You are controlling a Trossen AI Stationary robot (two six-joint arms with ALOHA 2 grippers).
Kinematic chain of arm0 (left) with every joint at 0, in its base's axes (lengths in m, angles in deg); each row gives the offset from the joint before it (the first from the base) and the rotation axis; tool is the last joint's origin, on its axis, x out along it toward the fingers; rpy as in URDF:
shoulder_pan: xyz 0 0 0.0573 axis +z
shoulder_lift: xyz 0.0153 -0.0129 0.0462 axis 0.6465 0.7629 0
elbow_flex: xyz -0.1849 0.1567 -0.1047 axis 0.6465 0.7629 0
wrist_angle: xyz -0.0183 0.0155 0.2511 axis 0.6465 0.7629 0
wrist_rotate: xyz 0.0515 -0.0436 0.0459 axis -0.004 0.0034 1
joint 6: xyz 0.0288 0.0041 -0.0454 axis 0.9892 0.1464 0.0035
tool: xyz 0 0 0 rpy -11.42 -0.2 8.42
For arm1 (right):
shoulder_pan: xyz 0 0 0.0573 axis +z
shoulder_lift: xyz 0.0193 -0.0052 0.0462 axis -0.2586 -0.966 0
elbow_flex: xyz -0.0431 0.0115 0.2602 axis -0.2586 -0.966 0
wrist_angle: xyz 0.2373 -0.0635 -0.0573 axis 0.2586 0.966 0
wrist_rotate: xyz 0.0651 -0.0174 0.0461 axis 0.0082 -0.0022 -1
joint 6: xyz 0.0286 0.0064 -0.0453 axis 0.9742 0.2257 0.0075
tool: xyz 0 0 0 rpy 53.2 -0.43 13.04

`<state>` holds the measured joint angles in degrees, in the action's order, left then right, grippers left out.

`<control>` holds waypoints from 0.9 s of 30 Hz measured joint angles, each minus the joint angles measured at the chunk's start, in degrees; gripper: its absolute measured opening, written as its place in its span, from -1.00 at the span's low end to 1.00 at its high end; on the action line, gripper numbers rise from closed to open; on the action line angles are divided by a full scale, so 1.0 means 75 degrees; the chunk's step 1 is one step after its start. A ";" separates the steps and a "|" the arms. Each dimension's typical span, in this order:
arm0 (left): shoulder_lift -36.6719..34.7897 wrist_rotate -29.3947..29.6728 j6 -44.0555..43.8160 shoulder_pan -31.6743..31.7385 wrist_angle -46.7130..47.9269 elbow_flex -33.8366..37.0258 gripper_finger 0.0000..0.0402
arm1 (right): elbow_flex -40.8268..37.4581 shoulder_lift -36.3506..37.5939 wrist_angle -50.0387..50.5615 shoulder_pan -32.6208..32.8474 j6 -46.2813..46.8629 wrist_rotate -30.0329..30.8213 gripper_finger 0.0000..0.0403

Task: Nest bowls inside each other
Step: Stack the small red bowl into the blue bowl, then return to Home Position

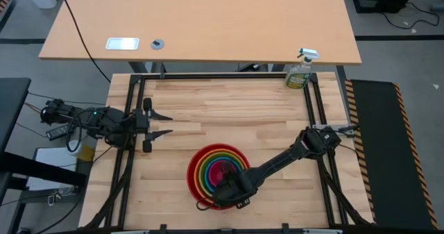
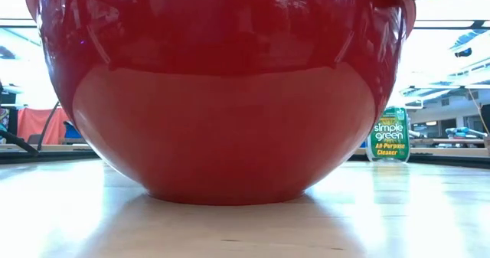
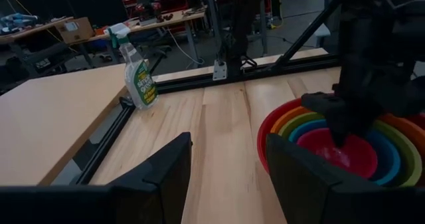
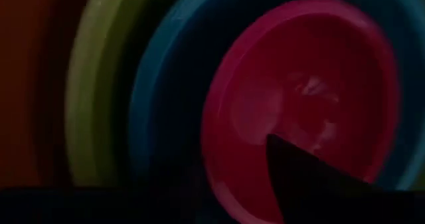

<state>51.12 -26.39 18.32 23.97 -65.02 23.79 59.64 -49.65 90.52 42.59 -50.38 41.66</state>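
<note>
The bowls sit nested on the wooden table near its front edge. The red bowl (image 1: 191, 173) is outermost and rests on its base (image 2: 222, 189). Inside it come orange (image 3: 287, 116), lime green (image 4: 86, 91), blue (image 4: 159, 71) and the pink bowl (image 4: 312, 84) at the centre. My right gripper (image 3: 340, 134) points steeply down over the stack's near side, open, with one finger (image 4: 312, 184) inside the pink bowl. My left gripper (image 1: 168, 123) waits open at the table's left, level, well apart from the bowls. My right gripper comes from above, pointing down, and one finger (image 4: 299, 171) reaches inside the pink bowl beside its rim (image 4: 216, 151). Darkness hides the other finger. Whether either finger touches the bowl cannot be told. The pink bowl sits upright in the blue one.
A green spray bottle (image 1: 300, 73) stands at the table's far right corner. A black frame (image 1: 139, 95) runs along the table's left, far and right sides. Bare wood lies between the stack and the bottle.
</note>
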 joint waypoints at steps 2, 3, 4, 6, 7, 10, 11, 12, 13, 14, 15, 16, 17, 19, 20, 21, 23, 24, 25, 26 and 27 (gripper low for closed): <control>0.0000 0.0000 0.0001 -0.0001 0.0003 0.0000 -0.02 | 0.0289 0.0000 0.0166 -0.0058 0.0051 -0.0043 -0.09; 0.0000 -0.0001 0.0001 0.0000 0.0000 0.0000 -0.02 | 0.0476 0.0000 0.0253 -0.0073 0.0111 -0.0052 -0.05; 0.0000 0.0000 0.0003 -0.0001 0.0003 0.0000 -0.02 | 0.0683 0.0000 0.0378 -0.0086 0.0157 -0.0049 -0.02; 0.0000 0.0000 0.0004 -0.0001 0.0009 0.0000 -0.02 | 0.1073 0.0000 0.0730 -0.0098 0.0242 -0.0049 0.03; 0.0000 -0.0001 0.0004 0.0000 0.0009 0.0000 -0.02 | 0.1264 0.0000 0.0964 -0.0095 0.0345 -0.0010 0.04; 0.0000 0.0000 0.0004 0.0001 0.0012 0.0000 -0.02 | 0.1761 0.0012 0.1800 -0.0092 0.1093 0.0440 0.04; 0.0000 0.0000 -0.0001 -0.0001 0.0017 0.0000 -0.02 | 0.1817 0.0061 0.1983 -0.0099 0.1303 0.0510 0.03; 0.0000 0.0000 -0.0003 -0.0001 0.0025 0.0000 -0.02 | 0.1819 0.0107 0.2071 -0.0114 0.1448 0.0516 0.03; 0.0000 0.0000 -0.0005 -0.0001 0.0026 0.0000 -0.02 | 0.1810 0.0146 0.2093 -0.0130 0.1570 0.0513 0.02; 0.0000 -0.0001 -0.0005 -0.0001 0.0026 0.0000 -0.02 | 0.1767 0.0190 0.2078 -0.0137 0.1635 0.0512 0.01; 0.0000 0.0000 -0.0005 -0.0001 0.0032 0.0000 -0.02 | 0.1689 0.0234 0.2069 -0.0144 0.1679 0.0510 0.00; 0.0000 -0.0003 -0.0005 -0.0001 0.0032 0.0000 -0.02 | 0.1589 0.0288 0.2072 -0.0146 0.1724 0.0515 -0.01; 0.0000 -0.0001 -0.0006 -0.0001 0.0032 0.0000 -0.02 | 0.1453 0.0366 0.2072 -0.0153 0.1776 0.0527 -0.02; 0.0000 0.0000 -0.0013 -0.0001 0.0038 0.0000 -0.02 | 0.1099 0.0610 0.2002 -0.0198 0.1894 0.0545 -0.05; 0.0000 -0.0003 -0.0043 -0.0001 0.0038 0.0000 -0.02 | 0.0846 0.0786 0.1894 -0.0222 0.1975 0.0545 -0.07; 0.0000 -0.0003 -0.0053 -0.0001 0.0041 0.0000 -0.02 | 0.0554 0.1011 0.1739 -0.0254 0.2016 0.0548 -0.08; 0.0000 -0.0003 -0.0093 -0.0001 0.0052 0.0000 -0.02 | -0.0184 0.1585 0.1107 -0.0318 0.2062 0.0643 -0.12; -0.0002 -0.0003 -0.0153 -0.0001 0.0077 0.0000 -0.02 | -0.0656 0.1949 0.0666 -0.0353 0.2066 0.0685 -0.13; -0.0003 -0.0006 -0.0205 -0.0001 0.0113 0.0000 -0.02 | -0.1149 0.2321 0.0156 -0.0383 0.2066 0.0718 -0.15; 0.0000 -0.0004 -0.0232 -0.0001 0.0146 0.0000 -0.02 | -0.1683 0.2715 -0.0399 -0.0416 0.2070 0.0764 -0.16; 0.0000 -0.0004 -0.0241 -0.0001 0.0170 0.0000 -0.02 | -0.2222 0.3123 -0.0926 -0.0447 0.2067 0.0803 -0.17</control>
<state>51.12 -26.42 16.51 23.96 -63.75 23.79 42.98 -26.23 83.57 39.25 -34.88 47.68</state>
